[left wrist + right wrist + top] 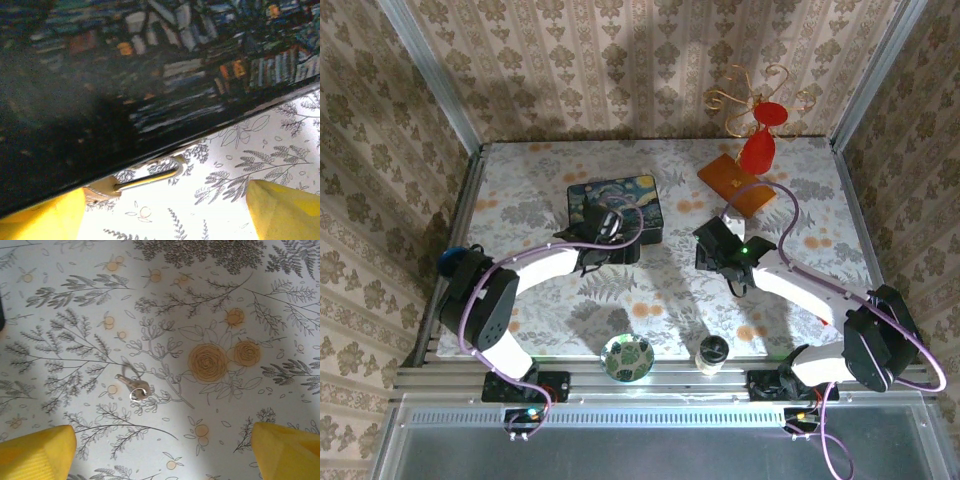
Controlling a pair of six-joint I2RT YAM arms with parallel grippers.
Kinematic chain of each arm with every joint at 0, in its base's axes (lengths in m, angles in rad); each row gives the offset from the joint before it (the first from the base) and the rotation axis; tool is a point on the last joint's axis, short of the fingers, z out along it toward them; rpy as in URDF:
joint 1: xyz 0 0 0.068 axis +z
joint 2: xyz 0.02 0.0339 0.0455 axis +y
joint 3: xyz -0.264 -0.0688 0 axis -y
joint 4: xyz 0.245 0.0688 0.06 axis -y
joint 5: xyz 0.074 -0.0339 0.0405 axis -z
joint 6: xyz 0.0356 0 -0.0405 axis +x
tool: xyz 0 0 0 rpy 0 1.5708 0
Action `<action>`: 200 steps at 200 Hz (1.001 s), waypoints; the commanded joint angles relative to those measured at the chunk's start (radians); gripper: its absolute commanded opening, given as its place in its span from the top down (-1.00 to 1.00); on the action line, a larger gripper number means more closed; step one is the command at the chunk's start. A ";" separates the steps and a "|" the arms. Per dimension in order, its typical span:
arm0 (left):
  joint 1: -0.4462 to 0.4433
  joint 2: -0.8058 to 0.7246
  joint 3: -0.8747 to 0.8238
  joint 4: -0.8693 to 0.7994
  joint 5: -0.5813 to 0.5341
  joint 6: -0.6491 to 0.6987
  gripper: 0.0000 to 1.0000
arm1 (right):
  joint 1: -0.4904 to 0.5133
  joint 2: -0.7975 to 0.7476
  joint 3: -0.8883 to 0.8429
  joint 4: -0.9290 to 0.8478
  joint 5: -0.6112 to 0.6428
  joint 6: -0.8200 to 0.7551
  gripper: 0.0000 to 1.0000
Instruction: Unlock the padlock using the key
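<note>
Left gripper (165,212): we see it spread wide, gripping nothing
Padlock (106,188): lies on the floral table (280,150) at the painted box (100,75) edge, just beside one yellow fingertip
Right gripper (162,452): we see it wide open, empty
Key (132,388): flat on the cloth between its fingers, untouched

No lettering, number, brand mark or sign can be read anywhere. The dark blue painted box (630,195) carries swirling brushwork without legible words, blurred in the left wrist view. The tabletop (520,190) cloth bears a printed pattern of leaves and orange flowers, no writing.
</note>
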 commanded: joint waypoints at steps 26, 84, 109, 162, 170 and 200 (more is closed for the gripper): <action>-0.025 -0.034 0.004 0.032 0.053 -0.040 -0.70 | -0.045 0.069 -0.017 0.061 -0.024 -0.016 -0.83; -0.039 -0.232 -0.094 -0.022 -0.009 -0.112 -0.88 | -0.061 0.204 0.019 0.111 -0.112 -0.117 -0.50; -0.037 -0.282 -0.098 -0.052 -0.057 -0.099 -1.00 | -0.072 0.251 0.041 0.100 -0.141 -0.108 -0.25; -0.031 -0.284 -0.113 -0.031 -0.095 -0.082 -1.00 | -0.059 0.368 0.162 -0.005 -0.084 0.009 -0.20; -0.031 -0.284 -0.112 -0.030 -0.096 -0.079 -1.00 | -0.055 0.386 0.184 -0.023 -0.069 0.025 -0.19; -0.029 -0.293 -0.117 -0.022 -0.107 -0.073 -1.00 | -0.053 0.432 0.227 -0.060 -0.032 0.069 -0.14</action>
